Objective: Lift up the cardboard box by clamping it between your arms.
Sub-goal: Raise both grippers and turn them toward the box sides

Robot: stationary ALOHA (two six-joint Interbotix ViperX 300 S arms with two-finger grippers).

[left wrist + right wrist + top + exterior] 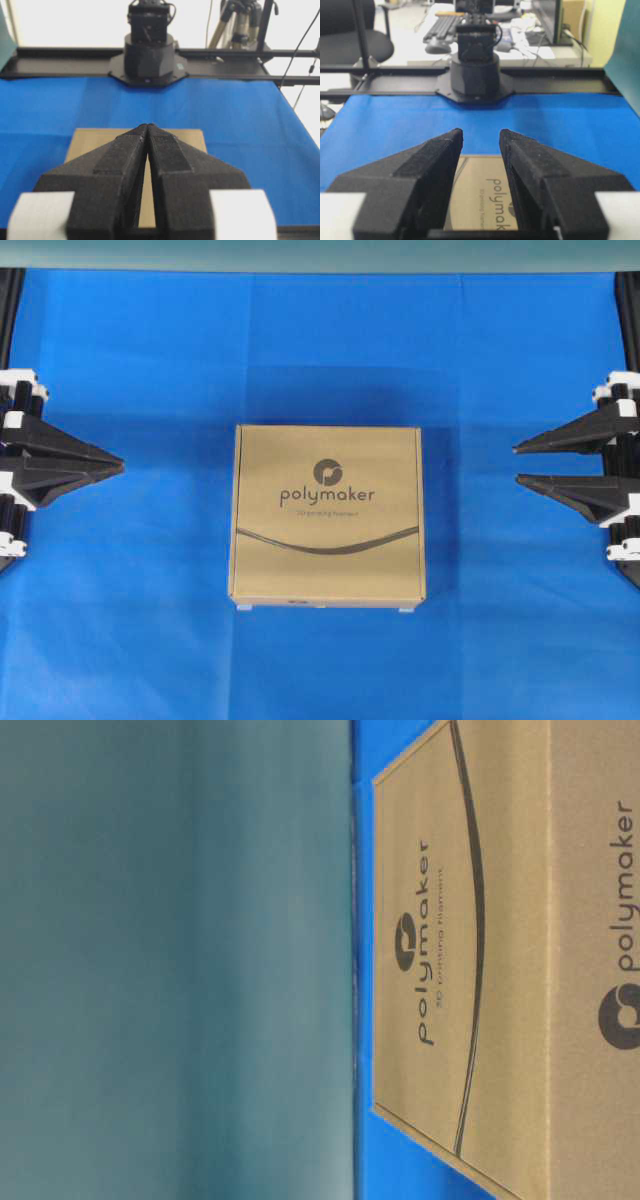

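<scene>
Both of my end effectors hang at the outer edges of the bench, well apart from the cardboard box [327, 515] that lies flat between them. On the left, my end effector [118, 467] has its 2 pointed black fingers pressed together at the tips, clenched on nothing; the left wrist view shows the same, the tips meeting [148, 126] with only a thin slit further back. On the right, my end effector [518, 464] has its fingers parted, a clear gap between the 2 tips, and it grasps nothing either. In the right wrist view that gap [481, 137] frames part of the box's printed lid [480, 195].

The box sits in the middle of the blue cloth [140, 620] that covers the bench, lid up, its edges roughly square to the overhead view. Its tan-brown top carries a dark round logo, the word "polymaker", a line of small print and a curved dark line beneath. The table-level view is turned on its side and shows the box [470, 970] close up, top face and 1 side wall with the same logo, resting on the blue cloth [400, 1175].

Each wrist view looks across the box to the black base of the opposite arm [149, 55] [475, 75] on a black rail at the far edge of the cloth. White blocks sit behind the fingers on both end effectors.
</scene>
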